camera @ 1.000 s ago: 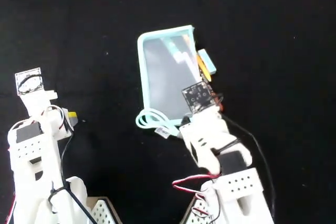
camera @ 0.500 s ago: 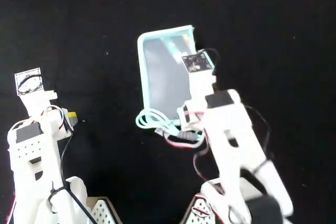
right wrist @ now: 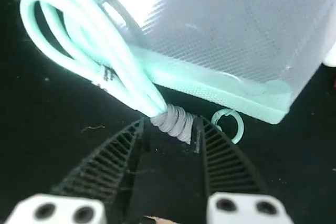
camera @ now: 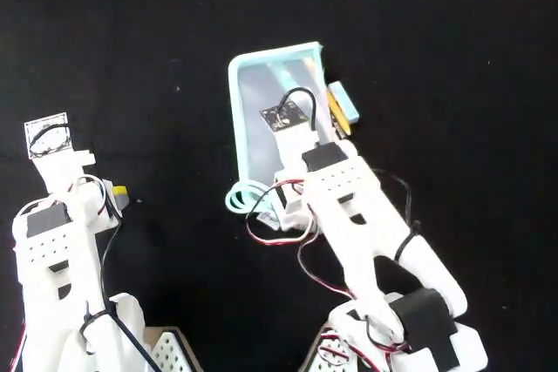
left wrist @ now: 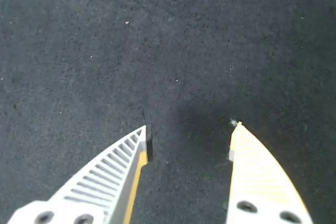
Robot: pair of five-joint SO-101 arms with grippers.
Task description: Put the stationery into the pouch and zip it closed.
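A clear pouch (camera: 253, 102) with a teal border lies flat at the table's middle; a teal cord loop (camera: 237, 198) hangs off its near left corner. A yellow pencil (camera: 337, 118) and a teal eraser (camera: 345, 102) lie just off the pouch's right edge. My right arm (camera: 340, 198) reaches over the pouch's near end. In the right wrist view my right gripper (right wrist: 172, 121) is part open, its fingertips on either side of the grey wrapped end of the cord (right wrist: 79, 40), beside the pouch (right wrist: 220, 35) corner and a small teal ring (right wrist: 229, 124). My left gripper (left wrist: 191, 126) stands open over bare cloth.
The black cloth table (camera: 453, 84) has free room to the right and far left. My left arm (camera: 57, 233) stands at the near left, well apart from the pouch. Red and black wires (camera: 279, 237) trail from the right arm near the cord.
The right arm swung from the pouch's right side leftwards over its near end, and its gripper now sits at the cord. The left arm has not moved.
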